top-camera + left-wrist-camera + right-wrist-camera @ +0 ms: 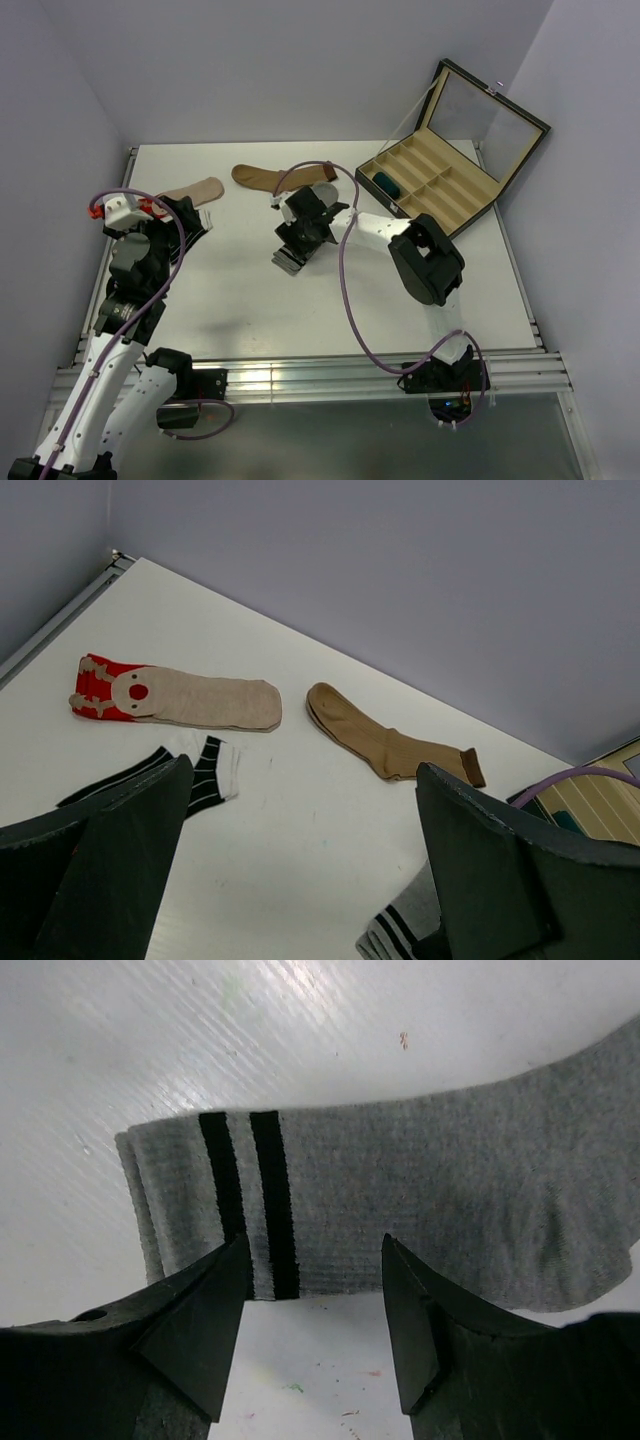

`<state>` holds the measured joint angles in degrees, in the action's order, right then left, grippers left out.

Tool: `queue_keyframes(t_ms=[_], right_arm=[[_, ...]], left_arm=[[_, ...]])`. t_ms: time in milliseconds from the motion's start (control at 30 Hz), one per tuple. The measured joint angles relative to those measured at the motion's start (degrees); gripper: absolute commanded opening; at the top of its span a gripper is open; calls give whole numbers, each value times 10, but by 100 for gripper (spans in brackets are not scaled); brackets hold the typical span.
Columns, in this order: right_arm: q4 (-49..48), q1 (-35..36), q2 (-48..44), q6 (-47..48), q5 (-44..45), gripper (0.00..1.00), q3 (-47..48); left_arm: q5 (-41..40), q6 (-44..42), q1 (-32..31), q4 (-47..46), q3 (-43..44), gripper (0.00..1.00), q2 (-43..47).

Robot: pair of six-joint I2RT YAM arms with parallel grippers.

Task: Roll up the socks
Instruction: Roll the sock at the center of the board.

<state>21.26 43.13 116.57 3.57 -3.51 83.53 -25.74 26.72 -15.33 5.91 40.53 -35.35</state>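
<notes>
Right claw hangs half open over the grey sock, its two dark fingers straddling the near long edge just beside the two black cuff stripes. Nothing is pinched between them, and I cannot tell whether the tips touch the fabric. That sock lies flat near the middle of the white counter, cuff end toward the robot in the overhead view. The cuff shows more than one layer edge, so it may be a stacked pair, though that is not certain. The left claw is spread wide and empty over the counter's left part. A black sock with white stripes lies just in front of it, and a beige red-toed sock and a brown sock lie farther back. An open box stands at the far right with a dark teal roll in one compartment. To roll well, the right claw should probably come down squarely on the cuff end and catch every layer together, not only the top one. It should then turn the cuff over onto the leg in short, tight turns along the sock's length. A grip set too far in from the end would likely fold the sock, not roll it. The free left claw could press the toe end down so the fabric does not slide. Loose layers are the main risk.
</notes>
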Motion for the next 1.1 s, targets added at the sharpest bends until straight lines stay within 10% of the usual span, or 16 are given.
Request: queue_keyframes(t_ms=[1100], right_arm=[[-58,2,-108,-28,44,65,-166]], left_arm=[[0,0,0,0,0,99,2]])
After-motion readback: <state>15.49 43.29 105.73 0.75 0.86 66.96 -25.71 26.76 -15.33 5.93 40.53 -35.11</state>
